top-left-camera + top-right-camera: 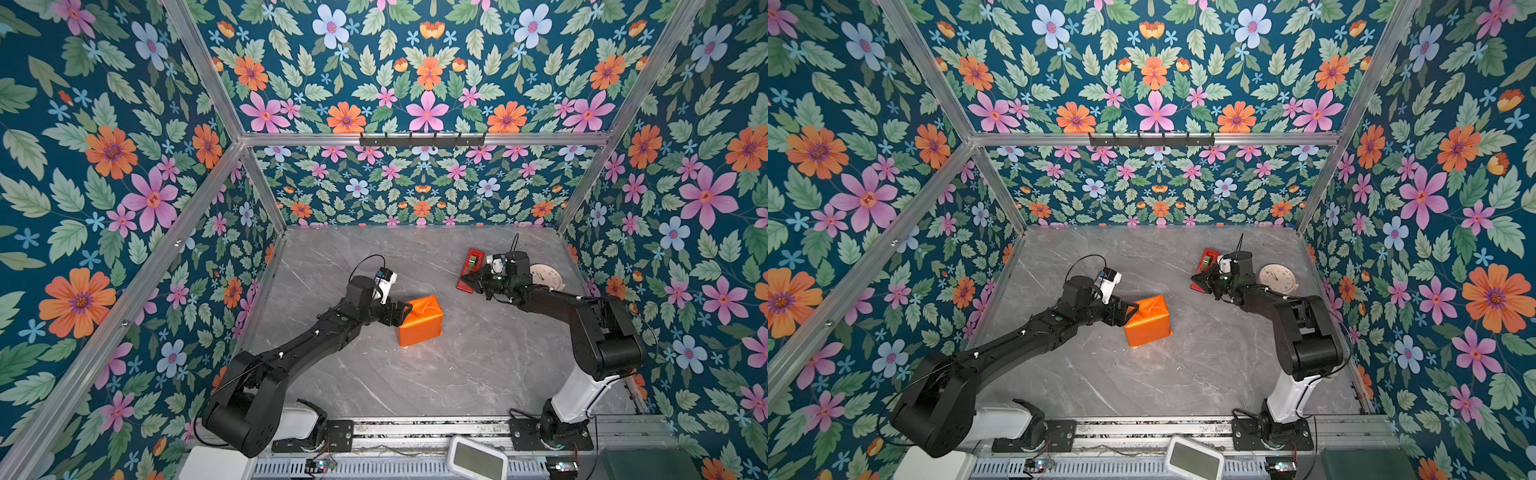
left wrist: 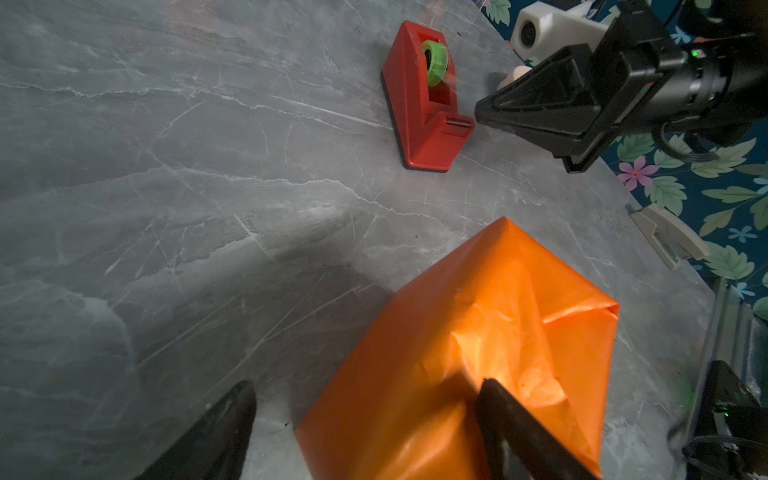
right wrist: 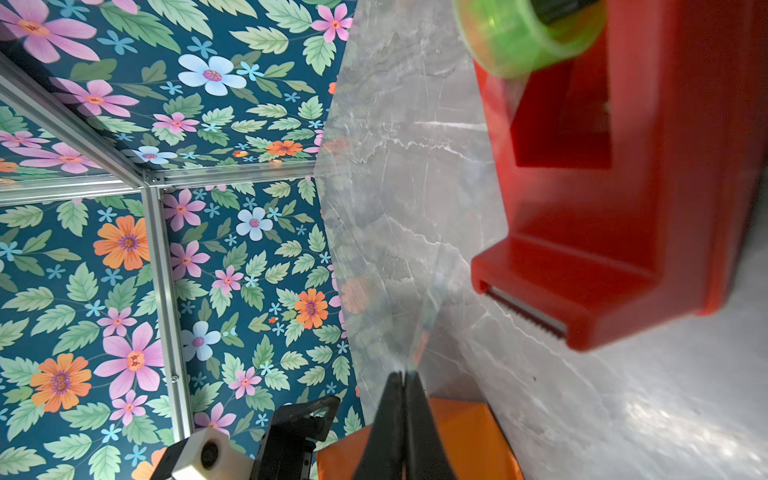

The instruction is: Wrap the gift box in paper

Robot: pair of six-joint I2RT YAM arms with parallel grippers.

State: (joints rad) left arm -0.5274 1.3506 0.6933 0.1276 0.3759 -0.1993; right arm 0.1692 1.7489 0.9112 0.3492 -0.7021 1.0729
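You have the paper folded orange side out all round the gift box, which is covered completely, and the parcel sits on the grey marble counter near the middle in both top views, with creased folds gathered on its upper face. Your left end effector is at the parcel's left end with its jaws spread wide and released: in the left wrist view one finger lies over the crumpled fold on the paper, while the other finger stands off to the side with bare counter showing between it and the parcel. Your right end effector is well apart from the parcel, at the far right of the counter, just beside the cutter end of the red tape dispenser. Its jaws are clenched tight together, and in the right wrist view a strip of clear tape appears to taper down into its tips from the side of the green roll.
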